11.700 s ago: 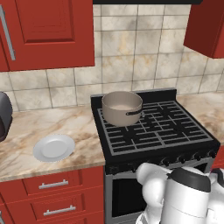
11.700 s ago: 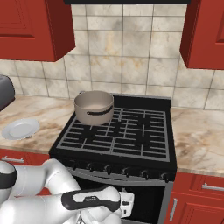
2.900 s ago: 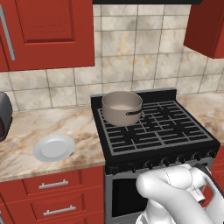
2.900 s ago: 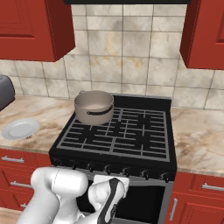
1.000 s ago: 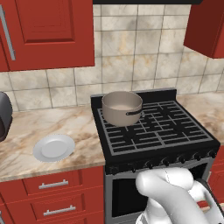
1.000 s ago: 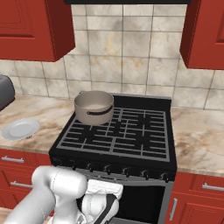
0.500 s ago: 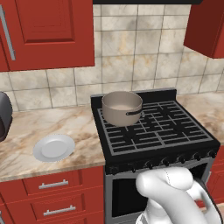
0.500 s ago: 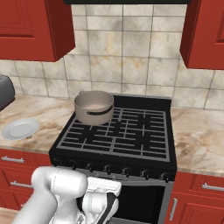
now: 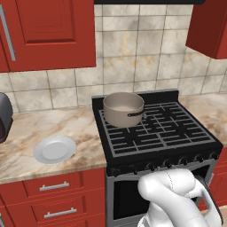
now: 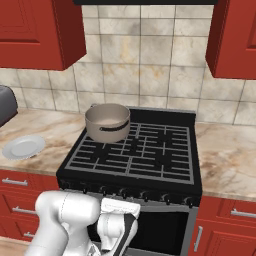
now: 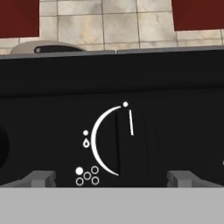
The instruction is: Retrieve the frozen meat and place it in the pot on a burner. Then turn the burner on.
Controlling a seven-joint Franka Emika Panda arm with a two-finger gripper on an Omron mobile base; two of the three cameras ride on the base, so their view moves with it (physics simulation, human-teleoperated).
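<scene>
The pot (image 9: 124, 108) (image 10: 107, 122) stands on the back left burner (image 10: 92, 146) of the black stove, and what shows of its pale inside is bare. Its rim and dark handle peek over the stove's edge in the hand view as the pot (image 11: 48, 47). The frozen meat is out of view. My gripper (image 11: 113, 178) is open, low in front of the stove's front panel. It faces a dark knob (image 11: 131, 140) whose white line points up at the top dot. Nothing is between the fingertips (image 11: 41, 177).
A white plate (image 9: 54, 149) (image 10: 23, 146) lies on the marble counter left of the stove. A dark appliance (image 9: 2, 117) stands at the far left. Red drawers (image 9: 53, 188) sit under the counter. A row of knobs (image 10: 125, 192) runs along the stove's front.
The gripper has turned to face the knob panel since the earliest frames. Over the last second the hand crept slightly up toward the knob panel; pot and plate have not moved.
</scene>
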